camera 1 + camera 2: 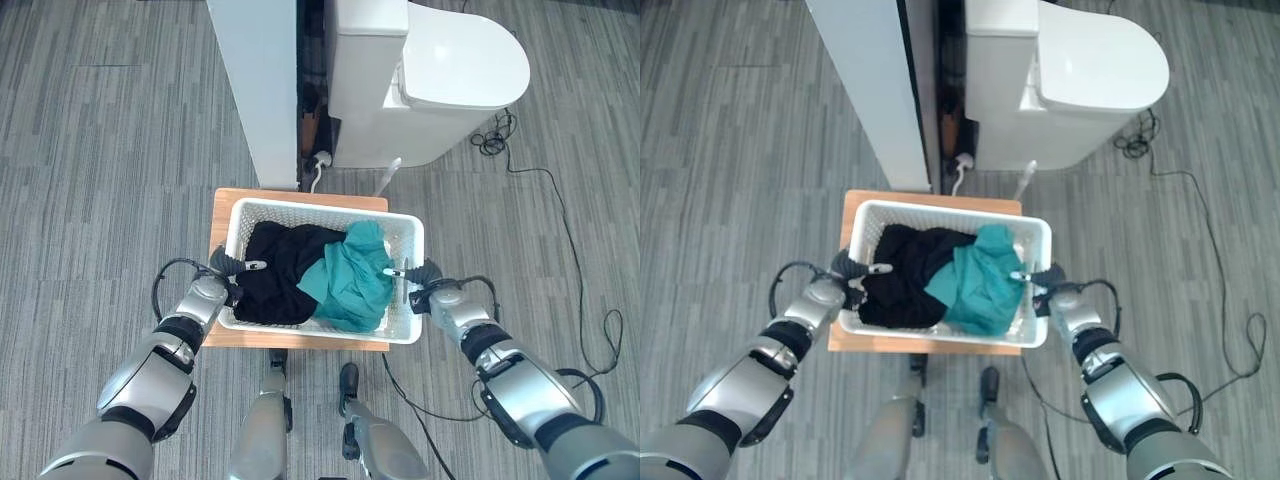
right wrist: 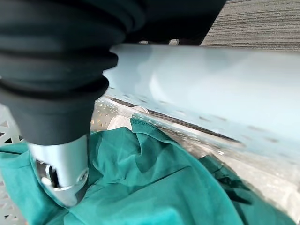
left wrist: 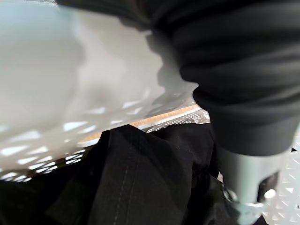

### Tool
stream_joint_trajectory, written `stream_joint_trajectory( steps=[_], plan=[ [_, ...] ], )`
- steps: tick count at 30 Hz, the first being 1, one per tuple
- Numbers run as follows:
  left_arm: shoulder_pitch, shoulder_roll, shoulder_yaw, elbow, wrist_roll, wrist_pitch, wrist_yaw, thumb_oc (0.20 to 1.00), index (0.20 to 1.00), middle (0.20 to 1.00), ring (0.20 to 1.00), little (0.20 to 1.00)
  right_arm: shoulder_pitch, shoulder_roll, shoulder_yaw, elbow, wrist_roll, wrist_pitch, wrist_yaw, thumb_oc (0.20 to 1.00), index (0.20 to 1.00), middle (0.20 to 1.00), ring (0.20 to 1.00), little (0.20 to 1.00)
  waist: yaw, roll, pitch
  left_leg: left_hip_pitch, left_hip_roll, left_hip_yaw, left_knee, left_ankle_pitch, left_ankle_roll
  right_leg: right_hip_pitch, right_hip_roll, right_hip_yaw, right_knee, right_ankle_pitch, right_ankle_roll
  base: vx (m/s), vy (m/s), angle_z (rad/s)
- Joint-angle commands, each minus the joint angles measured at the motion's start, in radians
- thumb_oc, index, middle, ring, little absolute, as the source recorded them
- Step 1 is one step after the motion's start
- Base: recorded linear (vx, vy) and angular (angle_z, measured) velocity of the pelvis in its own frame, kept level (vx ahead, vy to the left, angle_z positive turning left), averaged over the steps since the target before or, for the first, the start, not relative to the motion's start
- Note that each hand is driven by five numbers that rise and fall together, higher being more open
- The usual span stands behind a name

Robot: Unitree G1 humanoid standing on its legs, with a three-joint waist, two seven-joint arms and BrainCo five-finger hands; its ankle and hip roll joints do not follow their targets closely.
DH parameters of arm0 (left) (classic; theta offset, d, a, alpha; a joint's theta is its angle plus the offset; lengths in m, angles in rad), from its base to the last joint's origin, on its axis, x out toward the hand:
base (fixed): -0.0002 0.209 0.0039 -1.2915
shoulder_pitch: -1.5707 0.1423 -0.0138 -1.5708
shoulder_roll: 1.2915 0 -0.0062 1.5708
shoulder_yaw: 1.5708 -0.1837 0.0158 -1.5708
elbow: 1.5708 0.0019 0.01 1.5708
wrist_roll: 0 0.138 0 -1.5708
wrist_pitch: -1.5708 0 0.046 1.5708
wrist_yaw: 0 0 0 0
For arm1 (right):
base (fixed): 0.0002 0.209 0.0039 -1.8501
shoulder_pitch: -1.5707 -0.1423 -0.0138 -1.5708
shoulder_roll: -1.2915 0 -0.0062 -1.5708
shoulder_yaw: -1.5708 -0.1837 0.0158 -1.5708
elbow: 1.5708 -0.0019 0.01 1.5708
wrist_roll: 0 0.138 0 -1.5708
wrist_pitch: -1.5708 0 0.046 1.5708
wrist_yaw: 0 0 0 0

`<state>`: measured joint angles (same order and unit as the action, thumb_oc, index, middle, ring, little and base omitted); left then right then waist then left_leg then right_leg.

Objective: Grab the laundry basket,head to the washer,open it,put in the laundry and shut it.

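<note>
Laundry basket (image 1: pixel 405 236), white, sits mid-frame on a low wooden stand (image 1: pixel 300 197), holding black and teal clothes. Left hand (image 1: pixel 232 266) and right hand (image 1: pixel 415 275) hook thumbs over opposite rims, not yet gripping. Grabbing step; next likely calls for a level lift.

text: none legible | labels: none legible | numbers: none legible | signs: none legible | checked: laundry basket (image 1: pixel 404 232) and white appliance (image 1: pixel 440 70) behind the basket, both showed plain surfaces
</note>
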<state>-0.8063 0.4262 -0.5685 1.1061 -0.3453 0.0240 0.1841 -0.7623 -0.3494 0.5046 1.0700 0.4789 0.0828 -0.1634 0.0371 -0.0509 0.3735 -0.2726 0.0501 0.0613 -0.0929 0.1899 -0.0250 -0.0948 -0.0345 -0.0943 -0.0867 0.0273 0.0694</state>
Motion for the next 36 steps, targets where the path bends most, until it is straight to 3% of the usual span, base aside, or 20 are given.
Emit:
stream_joint_trajectory(
  steps=[1, 3, 4, 6, 7, 8, 9, 12, 13, 23, 29, 30, 32, 33, 36],
  plan=[
    [-0.037, -0.069, -0.040, 0.080, -0.003, -0.010, -0.001, 1.000, 1.000, 1.000, 1.000, 1.000, -0.028, 0.033, 0.005, 0.000, 0.032, -0.024, 0.015, 1.000, 1.000, 1.000, 1.000, 1.000, 0.012, -0.015, 0.021, 0.028, -0.001, -0.035, 0.070, -0.117, -0.010, -0.121, -0.076, -0.023, 0.073, 0.072, 0.054, 0.00, 0.000, 0.00],
    [-0.045, -0.087, -0.044, 0.108, -0.006, -0.010, -0.003, 1.000, 1.000, 1.000, 1.000, 1.000, -0.053, 0.046, 0.012, 0.041, 0.044, -0.024, 0.018, 1.000, 1.000, 1.000, 1.000, 1.000, 0.015, -0.007, 0.027, 0.026, -0.005, -0.038, 0.064, -0.111, -0.011, -0.124, -0.077, -0.023, 0.071, 0.075, 0.052, 0.00, 0.000, 0.00],
    [-0.048, -0.091, -0.046, 0.114, -0.011, -0.010, -0.002, 0.611, 0.611, 0.611, 0.611, 0.611, -0.060, 0.052, 0.012, 0.048, 0.054, -0.025, 0.016, 1.000, 1.000, 1.000, 1.000, 1.000, 0.016, -0.006, 0.027, 0.024, -0.006, -0.039, 0.062, -0.110, -0.011, -0.126, -0.077, -0.023, 0.071, 0.075, 0.052, 0.00, 0.000, 0.00],
    [-0.061, -0.104, -0.055, 0.152, -0.013, -0.005, -0.011, 0.200, 0.200, 0.200, 0.200, 0.200, -0.085, 0.064, 0.022, 0.107, 0.056, -0.017, 0.025, 1.000, 1.000, 1.000, 1.000, 1.000, 0.017, -0.002, 0.027, 0.020, -0.008, -0.043, 0.059, -0.106, -0.012, -0.129, -0.077, -0.025, 0.070, 0.075, 0.051, 0.01, 0.003, 0.02],
    [-0.070, -0.113, -0.069, 0.177, -0.001, 0.000, -0.016, 0.200, 0.200, 0.200, 0.200, 0.200, -0.104, 0.071, 0.027, 0.138, 0.054, -0.011, 0.025, 1.000, 1.000, 1.000, 1.000, 1.000, 0.018, -0.001, 0.026, 0.018, -0.008, -0.044, 0.056, -0.104, -0.012, -0.130, -0.077, -0.025, 0.068, 0.076, 0.050, 0.02, 0.010, 0.06],
    [-0.079, -0.119, -0.076, 0.200, 0.012, 0.003, -0.018, 0.200, 0.200, 0.200, 0.200, 0.200, -0.117, 0.078, 0.032, 0.156, 0.050, -0.008, 0.028, 0.834, 0.834, 0.834, 0.834, 0.834, 0.018, 0.000, 0.025, 0.017, -0.009, -0.045, 0.053, -0.101, -0.012, -0.132, -0.077, -0.026, 0.067, 0.076, 0.050, 0.02, 0.013, 0.06],
    [-0.088, -0.123, -0.084, 0.217, 0.027, 0.005, -0.023, 0.200, 0.200, 0.200, 0.200, 0.200, -0.127, 0.083, 0.037, 0.177, 0.045, -0.004, 0.030, 0.567, 0.567, 0.567, 0.567, 0.567, 0.018, 0.001, 0.023, 0.016, -0.009, -0.046, 0.050, -0.100, -0.012, -0.133, -0.077, -0.025, 0.066, 0.076, 0.050, 0.02, 0.012, 0.07],
    [-0.089, -0.128, -0.110, 0.211, 0.049, 0.004, -0.039, 0.200, 0.200, 0.200, 0.200, 0.200, -0.138, 0.089, 0.049, 0.192, 0.041, -0.001, 0.033, 0.432, 0.432, 0.432, 0.432, 0.432, 0.018, 0.004, 0.023, 0.014, -0.012, -0.050, 0.042, -0.094, -0.012, -0.138, -0.076, -0.025, 0.067, 0.077, 0.051, 0.01, 0.010, 0.08],
    [-0.089, -0.133, -0.122, 0.224, 0.065, 0.009, -0.048, 0.200, 0.200, 0.200, 0.200, 0.200, -0.141, 0.091, 0.053, 0.201, 0.037, 0.001, 0.038, 0.200, 0.200, 0.200, 0.200, 0.200, 0.017, 0.005, 0.023, 0.013, -0.012, -0.050, 0.040, -0.093, -0.012, -0.139, -0.077, -0.025, 0.067, 0.078, 0.051, 0.01, 0.013, 0.05],
    [-0.086, -0.166, -0.156, 0.251, 0.142, 0.006, -0.017, 0.200, 0.200, 0.200, 0.200, 0.200, -0.142, 0.096, 0.042, 0.238, 0.034, -0.010, 0.018, 0.200, 0.200, 0.200, 0.200, 0.200, 0.017, 0.010, 0.024, 0.010, -0.019, -0.052, 0.040, -0.096, -0.008, -0.140, -0.077, -0.024, 0.069, 0.076, 0.052, 0.00, 0.006, 0.02],
    [-0.036, -0.133, -0.140, 0.162, 0.143, -0.001, -0.002, 0.200, 0.200, 0.200, 0.200, 0.200, -0.081, 0.061, 0.023, 0.149, 0.034, -0.014, 0.013, 0.200, 0.200, 0.200, 0.200, 0.200, 0.016, 0.010, 0.005, 0.030, -0.022, -0.052, 0.045, -0.112, -0.002, -0.126, -0.081, -0.019, 0.084, 0.063, 0.055, 0.01, 0.008, 0.00],
    [0.049, -0.058, -0.105, -0.054, 0.125, 0.000, -0.011, 0.200, 0.200, 0.200, 0.200, 0.200, 0.013, 0.000, -0.012, -0.035, -0.003, -0.005, 0.011, 0.200, 0.200, 0.200, 0.200, 0.200, 0.013, 0.013, -0.017, 0.060, -0.022, -0.044, 0.054, -0.137, 0.004, -0.106, -0.087, -0.015, 0.105, 0.048, 0.058, 0.05, 0.037, 0.01],
    [0.050, -0.057, -0.105, -0.055, 0.125, 0.001, -0.011, 0.200, 0.200, 0.200, 0.200, 0.200, 0.014, 0.000, -0.012, -0.036, -0.003, -0.004, 0.010, 0.200, 0.200, 0.200, 0.200, 0.200, 0.012, 0.012, -0.021, 0.055, -0.023, -0.045, 0.054, -0.134, 0.004, -0.109, -0.088, -0.015, 0.104, 0.050, 0.058, 0.05, 0.031, 0.02],
    [0.123, 0.006, -0.068, -0.234, 0.115, 0.002, -0.025, 0.200, 0.200, 0.200, 0.200, 0.200, 0.103, -0.063, -0.054, -0.195, -0.044, 0.008, 0.017, 0.200, 0.200, 0.200, 0.200, 0.200, 0.009, 0.013, -0.036, 0.087, -0.023, -0.040, 0.058, -0.154, 0.009, -0.083, -0.092, -0.013, 0.112, 0.039, 0.060, 0.09, 0.042, -0.01],
    [0.241, 0.089, -0.013, -0.442, 0.129, 0.010, -0.065, 0.200, 0.200, 0.200, 0.200, 0.200, 0.272, -0.164, -0.142, -0.403, -0.079, 0.020, 0.057, 0.200, 0.200, 0.200, 0.200, 0.200, -0.001, 0.016, -0.080, 0.142, -0.025, -0.032, 0.061, -0.179, 0.016, -0.038, -0.100, -0.013, 0.114, 0.026, 0.066, 0.13, 0.051, 0.00]
  ],
)
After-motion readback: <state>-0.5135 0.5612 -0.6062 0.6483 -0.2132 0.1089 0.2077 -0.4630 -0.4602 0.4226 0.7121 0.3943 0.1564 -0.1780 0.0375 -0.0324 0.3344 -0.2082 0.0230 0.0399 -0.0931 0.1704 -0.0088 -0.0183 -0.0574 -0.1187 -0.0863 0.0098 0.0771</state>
